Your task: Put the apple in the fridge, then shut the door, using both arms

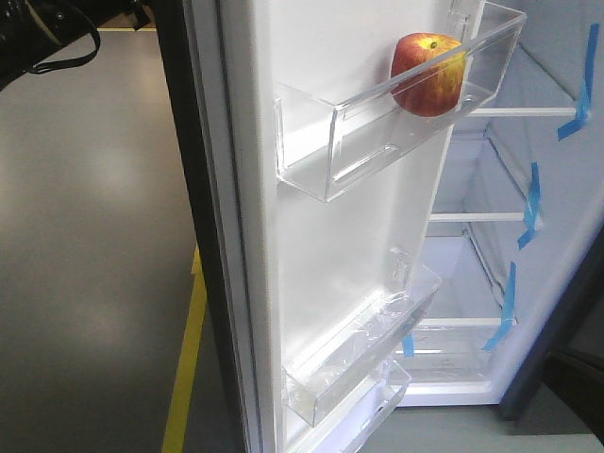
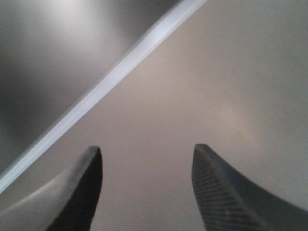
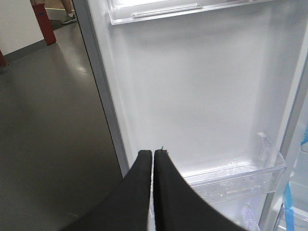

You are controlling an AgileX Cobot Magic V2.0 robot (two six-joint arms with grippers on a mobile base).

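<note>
The red and yellow apple (image 1: 429, 74) rests in the top clear bin (image 1: 377, 142) of the open door (image 1: 349, 245), whose white inner side faces me. Beyond it is the fridge (image 1: 571, 217), with a white interior, glass shelves and blue tape strips (image 1: 531, 203). My right gripper (image 3: 153, 153) is shut with nothing in it and points at the door's white inner panel (image 3: 207, 96), above a lower bin (image 3: 236, 180). My left gripper (image 2: 147, 154) is open and empty, facing a blurred grey surface crossed by a pale diagonal strip (image 2: 106, 82). Part of my right gripper shows in the front view.
Grey floor with a yellow line (image 1: 189, 359) lies left of the door's dark outer edge (image 1: 193, 189). A black cabled part (image 1: 47, 33) hangs at the top left. A red post (image 3: 42, 21) and a person's feet stand far back.
</note>
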